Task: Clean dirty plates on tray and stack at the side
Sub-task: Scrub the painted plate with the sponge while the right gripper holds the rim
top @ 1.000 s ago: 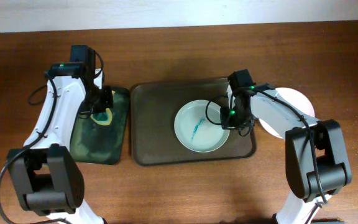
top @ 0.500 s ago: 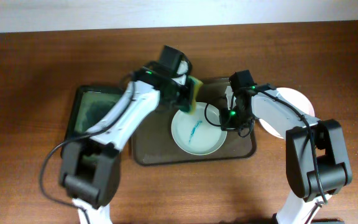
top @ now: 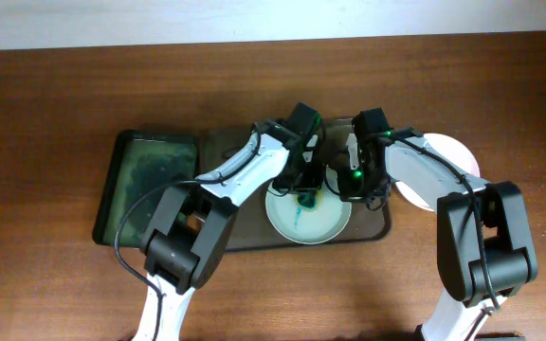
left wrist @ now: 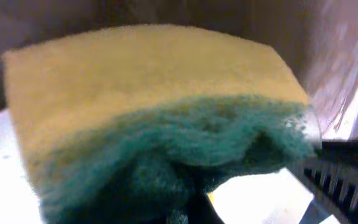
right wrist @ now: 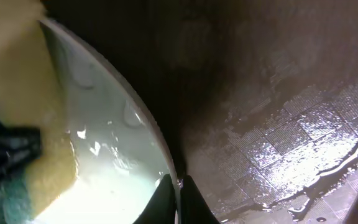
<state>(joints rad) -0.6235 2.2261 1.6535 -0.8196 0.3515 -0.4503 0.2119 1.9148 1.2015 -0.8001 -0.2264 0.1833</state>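
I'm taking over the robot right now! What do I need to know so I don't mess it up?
Left gripper: shut on the sponge, which is down on the dirty plate.
Right gripper: shut on that plate's rim, on its right side.
Where things are: the dirty plate sits in the brown tray. A white plate lies just right of the tray. A green tray sits to the left.
Done: the sponge is on the plate.
Left: a blue-green smear shows on the plate, so scrub it off, then probably stack the plate on the white one.
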